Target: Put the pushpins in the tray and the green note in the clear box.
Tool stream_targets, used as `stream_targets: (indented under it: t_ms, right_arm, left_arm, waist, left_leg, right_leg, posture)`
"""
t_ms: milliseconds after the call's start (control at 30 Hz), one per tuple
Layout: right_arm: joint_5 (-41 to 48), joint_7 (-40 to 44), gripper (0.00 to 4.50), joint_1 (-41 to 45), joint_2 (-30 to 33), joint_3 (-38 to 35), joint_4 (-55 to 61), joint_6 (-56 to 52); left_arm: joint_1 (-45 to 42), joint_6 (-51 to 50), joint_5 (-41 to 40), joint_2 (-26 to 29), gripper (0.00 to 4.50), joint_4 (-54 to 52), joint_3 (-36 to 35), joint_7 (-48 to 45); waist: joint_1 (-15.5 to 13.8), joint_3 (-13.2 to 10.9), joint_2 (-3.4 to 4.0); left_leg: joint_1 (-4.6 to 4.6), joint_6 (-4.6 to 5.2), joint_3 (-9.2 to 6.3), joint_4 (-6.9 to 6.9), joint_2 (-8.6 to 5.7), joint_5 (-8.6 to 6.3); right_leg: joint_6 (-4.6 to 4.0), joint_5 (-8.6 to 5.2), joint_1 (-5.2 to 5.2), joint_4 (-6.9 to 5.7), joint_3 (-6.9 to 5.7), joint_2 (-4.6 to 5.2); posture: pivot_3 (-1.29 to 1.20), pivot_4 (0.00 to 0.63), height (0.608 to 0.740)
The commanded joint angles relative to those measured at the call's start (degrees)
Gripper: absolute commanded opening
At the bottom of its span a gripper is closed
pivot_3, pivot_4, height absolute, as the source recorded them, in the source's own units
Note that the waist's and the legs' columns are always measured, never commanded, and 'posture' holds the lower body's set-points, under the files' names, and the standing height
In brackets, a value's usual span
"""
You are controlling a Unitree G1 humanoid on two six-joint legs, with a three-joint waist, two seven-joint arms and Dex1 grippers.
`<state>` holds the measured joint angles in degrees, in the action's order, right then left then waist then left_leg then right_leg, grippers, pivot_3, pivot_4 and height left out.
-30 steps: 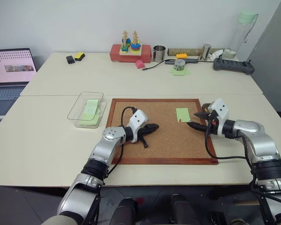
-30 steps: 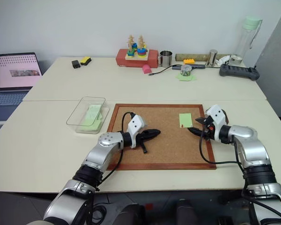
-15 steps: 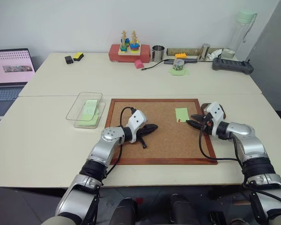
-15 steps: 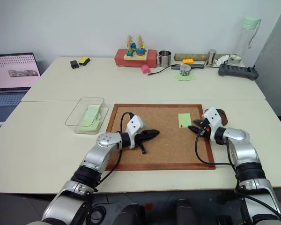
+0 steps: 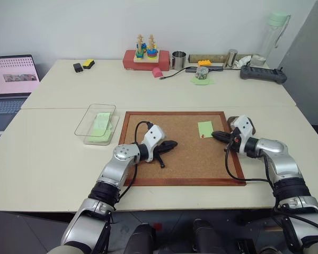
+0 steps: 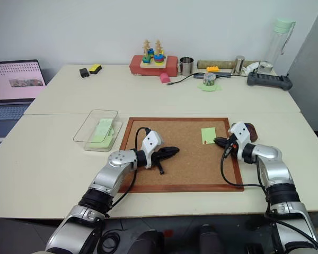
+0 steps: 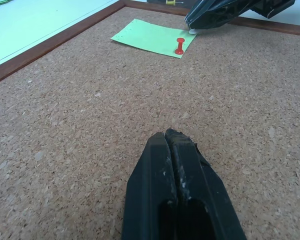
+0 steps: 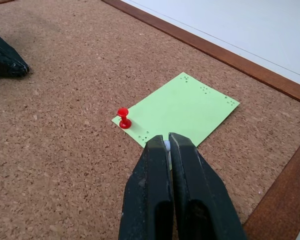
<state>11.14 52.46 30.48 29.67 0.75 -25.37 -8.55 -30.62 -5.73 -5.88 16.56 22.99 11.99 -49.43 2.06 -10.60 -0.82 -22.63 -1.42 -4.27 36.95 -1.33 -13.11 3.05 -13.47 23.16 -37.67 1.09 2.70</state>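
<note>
The corkboard (image 5: 175, 151) has a rough, speckled, matt cork face inside a smooth reddish-brown wooden frame. The green note (image 8: 177, 111) is thin matt paper pricked with small holes. The red pushpin (image 8: 123, 118) has a glossy plastic head. The clear box (image 5: 97, 124) is transparent, shiny plastic. The table (image 5: 53, 153) is smooth, matt cream.
</note>
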Motion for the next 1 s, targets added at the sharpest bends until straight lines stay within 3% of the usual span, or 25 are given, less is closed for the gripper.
stream_targets:
  t_ms: [33,333,900,1000]
  right_arm:
    - [5.9,1.0,0.04,1.3,1.2,-4.8,6.8,-4.2]
    - [9.6,-2.2,0.04,1.6,2.6,-9.2,10.7,-11.1]
    - [2.4,-15.7,0.04,5.8,5.7,-10.4,-5.9,-11.6]
    - [2.7,-16.5,0.52,6.4,5.4,-10.9,-7.4,-10.9]
  left_arm:
    - [1.3,-1.3,1.9,0.8,0.0,3.3,0.9,0.3]
    - [1.6,-1.4,2.3,0.6,0.0,3.8,1.8,0.0]
    - [1.7,-1.3,2.2,0.5,0.0,3.5,2.6,-1.0]
    - [1.8,-1.3,2.1,0.6,0.0,3.1,2.7,-1.3]
  waist:
    - [0.0,0.0,0.01]
    - [-0.1,0.0,0.02]
    - [-0.1,0.0,0.04]
    - [-0.1,0.0,0.04]
  left_leg:
    - [0.0,0.0,0.0,0.0,0.0,0.0]
    - [0.02,0.0,-0.01,0.01,0.01,0.0]
    - [0.02,0.01,0.04,0.0,-0.02,0.0]
    - [0.01,0.01,0.05,0.0,-0.02,0.0]
  right_leg:
    - [0.0,0.0,0.0,0.0,0.01,0.0]
    - [0.0,0.0,-0.02,0.0,0.0,0.0]
    - [-0.02,-0.02,-0.03,0.0,0.06,-0.01]
    - [-0.02,-0.02,-0.03,0.0,0.06,0.0]
  posture:
    - [0.0,0.15,0.74]
    - [0.0,0.15,0.74]
    - [0.0,0.15,0.74]
    - [0.0,0.15,0.74]
